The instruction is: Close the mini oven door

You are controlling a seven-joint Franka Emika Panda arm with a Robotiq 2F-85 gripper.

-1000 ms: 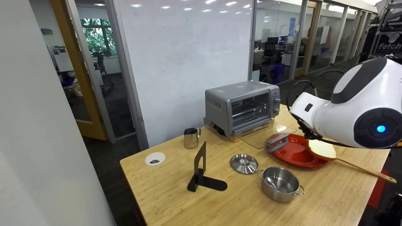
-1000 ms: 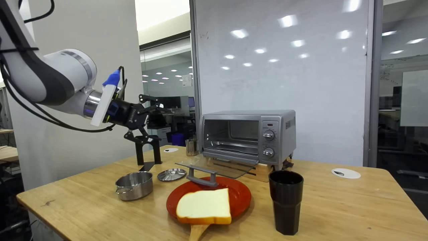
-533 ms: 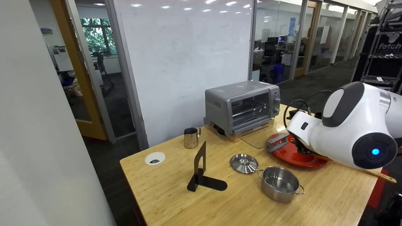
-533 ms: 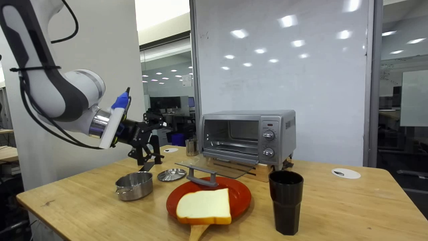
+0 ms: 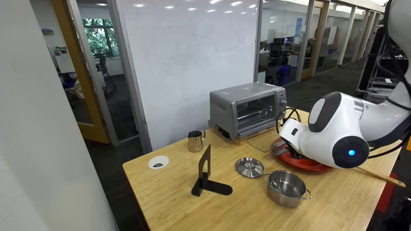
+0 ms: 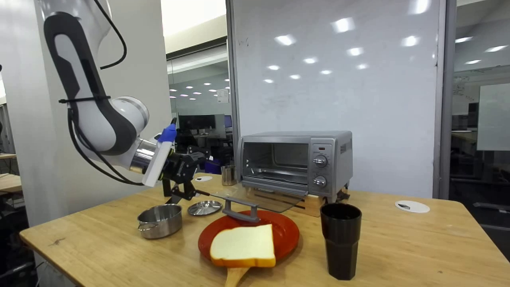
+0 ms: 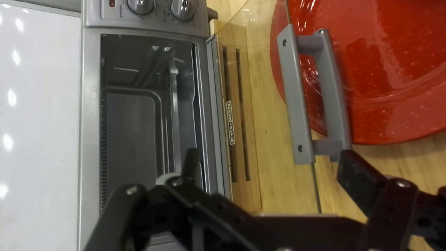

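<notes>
The boxy silver-grey metal mini oven (image 6: 311,160) stands before the glossy whiteboard (image 6: 338,95), its clear glass door (image 6: 275,200) swung down, grey handle bar (image 7: 333,99) over the round red plate (image 7: 393,82). I judge this the approach: my black gripper (image 7: 270,164) is spread wide, holding nothing, near the door's edge. Next I should slip the lower finger (image 7: 362,183) underneath and lift the door.
</notes>
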